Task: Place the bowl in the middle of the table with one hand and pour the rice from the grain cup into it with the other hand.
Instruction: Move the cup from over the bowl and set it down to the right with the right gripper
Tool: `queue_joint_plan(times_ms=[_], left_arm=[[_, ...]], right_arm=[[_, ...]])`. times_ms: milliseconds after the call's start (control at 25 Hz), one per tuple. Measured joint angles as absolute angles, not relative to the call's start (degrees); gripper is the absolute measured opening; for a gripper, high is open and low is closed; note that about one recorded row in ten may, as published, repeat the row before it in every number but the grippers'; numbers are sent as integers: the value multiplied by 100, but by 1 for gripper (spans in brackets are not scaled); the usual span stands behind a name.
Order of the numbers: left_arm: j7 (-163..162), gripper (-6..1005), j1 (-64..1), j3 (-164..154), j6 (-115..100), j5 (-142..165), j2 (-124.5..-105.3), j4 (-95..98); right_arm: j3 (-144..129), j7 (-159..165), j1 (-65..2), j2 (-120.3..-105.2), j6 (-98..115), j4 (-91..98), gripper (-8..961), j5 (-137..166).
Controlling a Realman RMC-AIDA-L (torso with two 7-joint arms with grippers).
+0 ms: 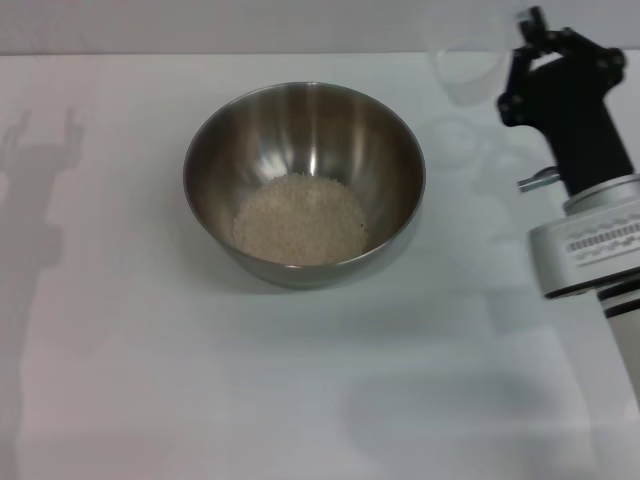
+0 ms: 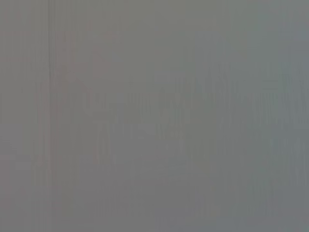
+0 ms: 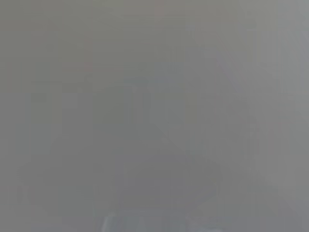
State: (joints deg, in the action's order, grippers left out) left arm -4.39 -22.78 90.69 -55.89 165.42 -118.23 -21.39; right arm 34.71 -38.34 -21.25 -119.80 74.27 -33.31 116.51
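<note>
I see the steel bowl point(image 1: 304, 185) standing upright near the middle of the white table point(image 1: 120, 380), slightly toward twelve o'clock of centre. The rice point(image 1: 300, 220) lies inside it as a shallow, flat, pale beige mound covering the bottom, granular in texture.

The right gripper point(image 1: 530, 35) sits at about two o'clock from the bowl, well apart from it, near the table's far right edge. It is black and angular, mounted on a silver-grey wrist collar with a printed label band. Its fingers are shut; from the head view I cannot tell whether they are pressed on something.

Just beside the gripper, at its nine o'clock, I make out the grain cup point(image 1: 465, 60), a faint transparent round shape, hard to separate from the white surface behind. I cannot tell whether the gripper touches it, nor whether any grains are in it.

Nothing but the grain cup is between bowl and gripper; otherwise bare tabletop there, with soft grey shadows and faint ring-like reflections near three o'clock of the bowl.

The bowl is round, deep, brushed inside with vertical highlight streaks, shiny rim. The table is matte and flat.

The left gripper does not show in the head view; only a two-pronged shadow at nine o'clock on the table. Both wrist views give a featureless grey field, nothing readable.
</note>
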Motion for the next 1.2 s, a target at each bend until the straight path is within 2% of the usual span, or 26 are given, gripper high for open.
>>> queue_joint_plan(times_ms=[600,1200], left_arm=[[-439,573,-2325,9052,-5589,16541,-11821,-2151],[-439,573,-2388,9035,-5589,16541,-11830,-2154]], right_arm=[[3402,-2315,-1826,-11973,7268,-3085,1,10696],[3407,-1260,-1932,-11970,6839,-2758,0,10471]])
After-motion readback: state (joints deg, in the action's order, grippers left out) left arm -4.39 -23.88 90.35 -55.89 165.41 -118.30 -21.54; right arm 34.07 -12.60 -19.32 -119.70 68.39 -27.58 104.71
